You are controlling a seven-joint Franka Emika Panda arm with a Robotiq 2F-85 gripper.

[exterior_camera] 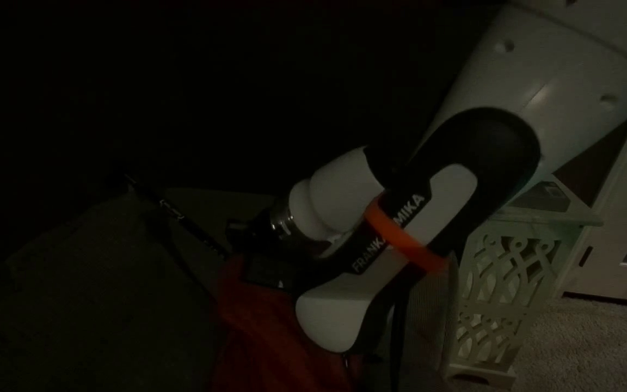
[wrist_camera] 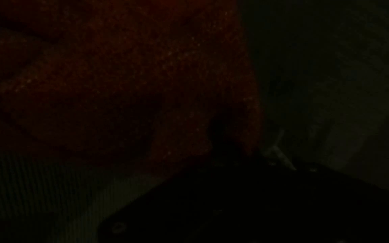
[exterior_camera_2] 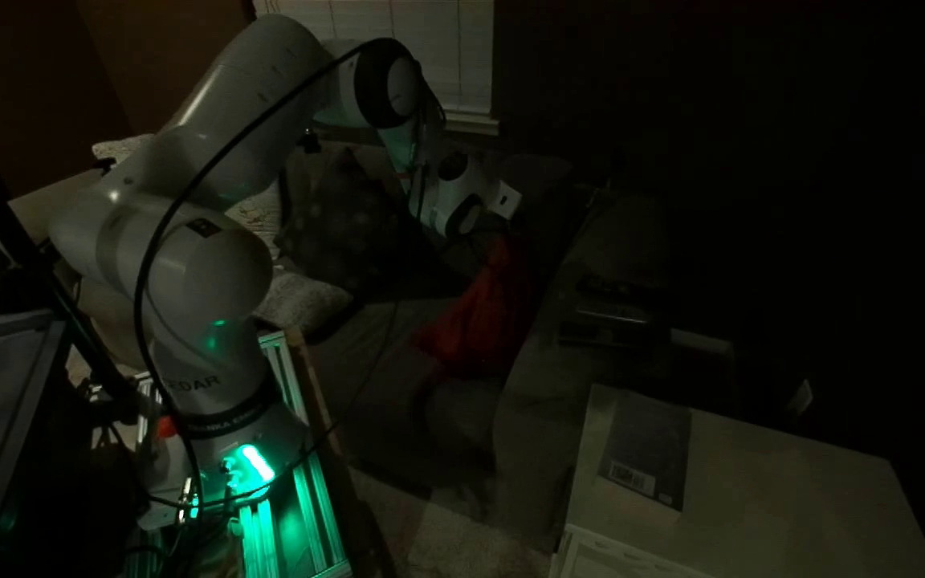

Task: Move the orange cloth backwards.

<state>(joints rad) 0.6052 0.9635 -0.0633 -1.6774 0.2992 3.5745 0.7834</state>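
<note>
"Black is swallowing the gripper (wrist_camera: 226, 143) in the wrist view. Are its fingers standing spread, or pressing together?"

"They're pressing almost together, most likely on the cloth, though they're hiding in the dark. The orange cloth (wrist_camera: 113, 74) is bunching right at the gripper's end, and in an exterior view it's rising from a broad foot to a peak just under the wrist (exterior_camera_2: 456, 189)"

"Why is it standing up like that?"

"Something is probably propping the top up — a pinch would be explaining it best"

"And what's taking the rest?"

"The sofa seat (exterior_camera_2: 389, 397), by the look of it, beside the armrest (exterior_camera_2: 531, 433). The arm (exterior_camera_2: 254, 88) is arching over with its wrist tilting down, presumably because a soft heap is suiting a grab from above"

"There's orange higher up too"

"That's a band (exterior_camera: 406, 242) wrapping round the arm, likely for tying a cable (exterior_camera_2: 140, 297) close; the task isn't concerning it"

"So what is the task calling for?"

"I'd be making sure of the grip first, then drawing the cloth low and slowly, since a loose edge may be dragging on the seat. Which way is backwards isn't showing"

"And farther out?"

"A book-like thing (exterior_camera_2: 647, 449) is lying flat on a white cabinet (exterior_camera_2: 800, 498), well apart — nothing there is needing a hand"
</note>
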